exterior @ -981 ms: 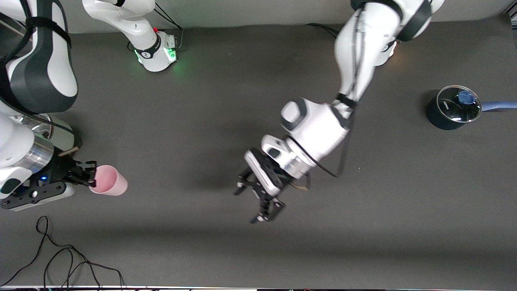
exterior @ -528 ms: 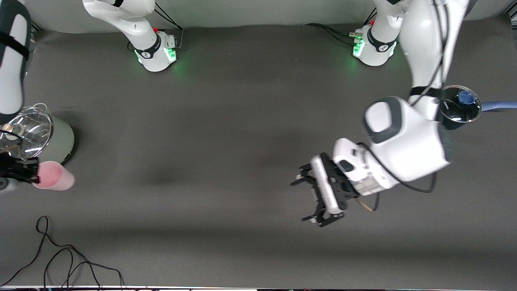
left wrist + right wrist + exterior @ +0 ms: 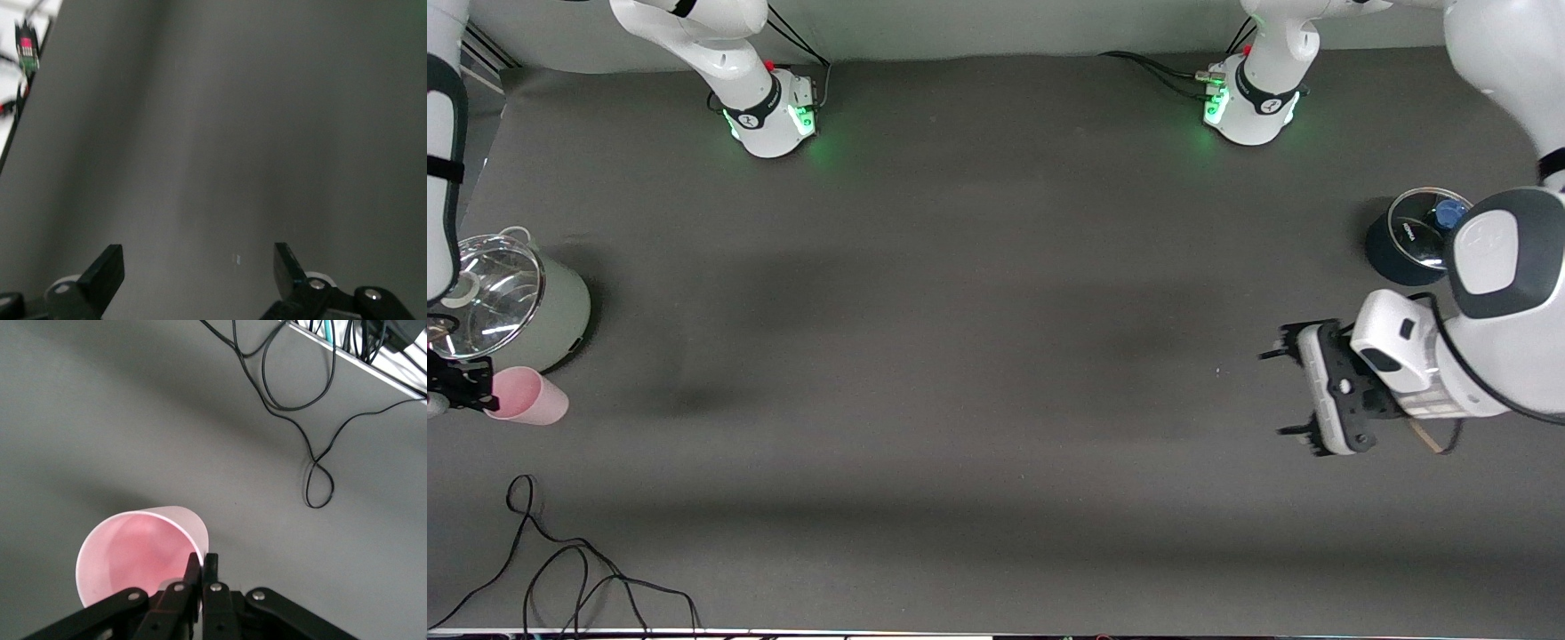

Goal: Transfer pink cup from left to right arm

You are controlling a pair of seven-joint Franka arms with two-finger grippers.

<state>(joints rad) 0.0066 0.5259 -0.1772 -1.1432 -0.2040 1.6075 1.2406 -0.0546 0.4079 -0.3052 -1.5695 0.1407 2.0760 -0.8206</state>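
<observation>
Handover looks finished. Beside the lidded grey pot (image 3: 511, 307), at the right arm's end of the surface (image 3: 960, 356), the right gripper (image 3: 467, 391) has its jaws pinched on the pink cup (image 3: 527, 397) rim. The left gripper (image 3: 1294, 391), near the dark saucepan (image 3: 1409, 249), spreads its jaws wide, empty. Remaining, I judge: the right arm sets the cup down.
</observation>
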